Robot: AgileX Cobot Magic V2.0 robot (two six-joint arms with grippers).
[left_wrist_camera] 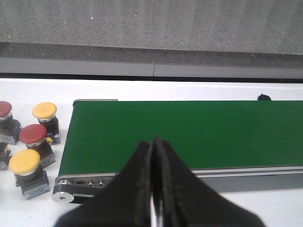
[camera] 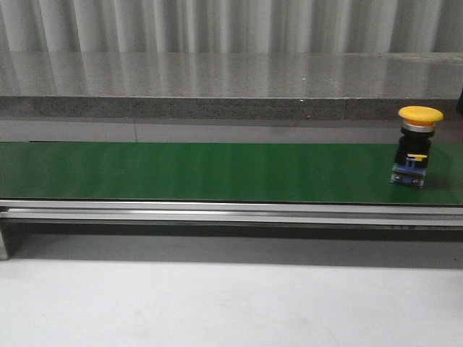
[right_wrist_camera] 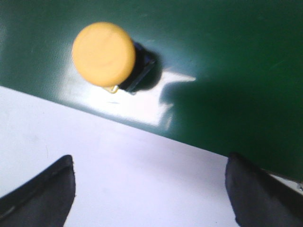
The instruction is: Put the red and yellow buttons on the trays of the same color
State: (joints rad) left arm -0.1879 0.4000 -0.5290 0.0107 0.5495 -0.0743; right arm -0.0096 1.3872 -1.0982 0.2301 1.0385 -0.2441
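Item: yellow button [camera: 418, 144], upright on the green belt [camera: 202, 172] toward its right end, ungrasped; right pincer [right_wrist_camera: 151, 189] spread wide above it, holding nothing. Left pincer [left_wrist_camera: 154, 189] pressed together, empty, facing the belt's left end; four more buttons, red and yellow [left_wrist_camera: 28, 146], stand on the tabletop [left_wrist_camera: 33, 92] left of it. No trays in view and nothing seen sorted; apparently all placements remain.

No words, numbers, brand names or signs can be read in any of the pictures. The yellow button [camera: 419, 145] at the right of the front view has a small blue and yellow patch low on its body, but it is too small and blurry to show any letters.
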